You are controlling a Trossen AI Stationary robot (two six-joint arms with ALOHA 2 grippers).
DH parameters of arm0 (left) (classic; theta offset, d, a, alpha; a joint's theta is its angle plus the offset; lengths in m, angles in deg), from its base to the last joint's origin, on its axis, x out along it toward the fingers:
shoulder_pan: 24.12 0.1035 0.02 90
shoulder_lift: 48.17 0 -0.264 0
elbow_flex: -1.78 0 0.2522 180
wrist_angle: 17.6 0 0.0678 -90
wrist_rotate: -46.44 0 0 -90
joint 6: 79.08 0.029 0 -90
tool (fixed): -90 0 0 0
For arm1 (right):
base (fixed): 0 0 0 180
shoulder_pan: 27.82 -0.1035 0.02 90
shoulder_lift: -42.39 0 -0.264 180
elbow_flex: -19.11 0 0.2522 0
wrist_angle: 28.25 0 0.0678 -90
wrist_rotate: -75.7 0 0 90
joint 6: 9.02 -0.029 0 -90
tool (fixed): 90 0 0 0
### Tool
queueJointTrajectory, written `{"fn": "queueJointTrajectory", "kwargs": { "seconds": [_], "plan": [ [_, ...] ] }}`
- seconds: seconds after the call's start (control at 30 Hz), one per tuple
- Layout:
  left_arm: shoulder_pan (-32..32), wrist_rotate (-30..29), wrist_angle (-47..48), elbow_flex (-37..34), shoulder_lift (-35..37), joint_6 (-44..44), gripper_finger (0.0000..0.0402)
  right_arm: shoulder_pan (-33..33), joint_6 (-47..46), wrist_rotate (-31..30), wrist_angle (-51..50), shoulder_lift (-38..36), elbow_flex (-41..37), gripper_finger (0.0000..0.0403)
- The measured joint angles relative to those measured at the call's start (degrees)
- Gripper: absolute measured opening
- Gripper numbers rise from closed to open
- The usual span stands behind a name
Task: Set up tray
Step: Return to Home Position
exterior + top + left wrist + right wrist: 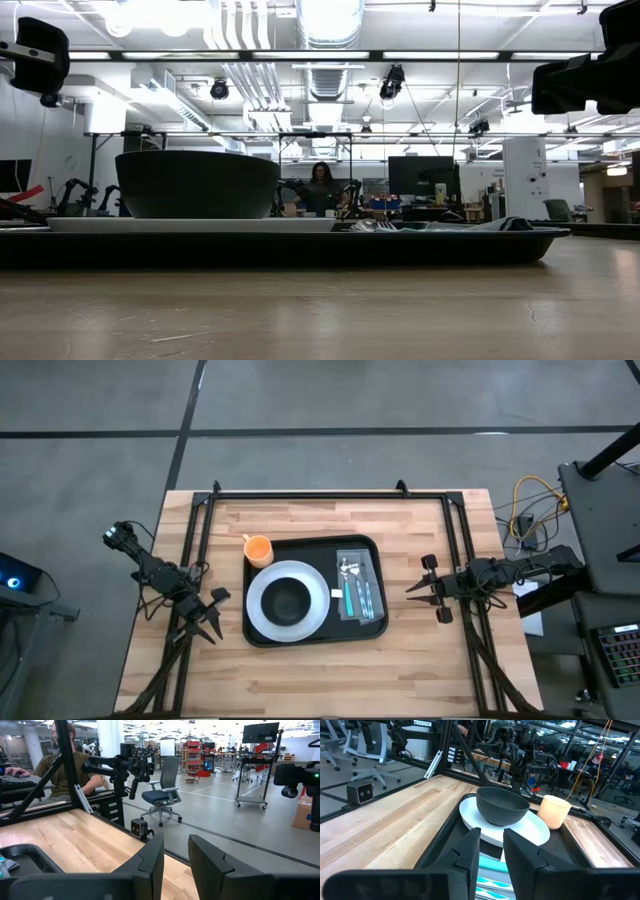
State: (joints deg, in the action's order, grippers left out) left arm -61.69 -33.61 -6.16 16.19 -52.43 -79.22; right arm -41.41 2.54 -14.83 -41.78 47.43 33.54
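The black tray lies mid-table. On it a white plate carries a dark bowl, also seen as the bowl in the right wrist view. An orange cup stands upright in the tray's far left corner. Cutlery lies on a grey napkin on the tray's right side. My left gripper waits open to the left of the tray, touching nothing. My right gripper hovers open to the right of the tray, pointing at it.
A black frame rail runs along the table's far edge, with side struts left and right. Bare wood lies along the near edge. A person sits at a desk beyond the table.
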Motion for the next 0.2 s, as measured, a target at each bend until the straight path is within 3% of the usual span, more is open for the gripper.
{"fn": "queueJointTrajectory", "kwargs": {
  "seconds": [0.2],
  "plan": [
    [0.0,0.0,0.0,0.0,0.0,0.0,0.0071,0.0,0.0,0.0,0.0,0.0,0.0,0.0081]
  ]
}}
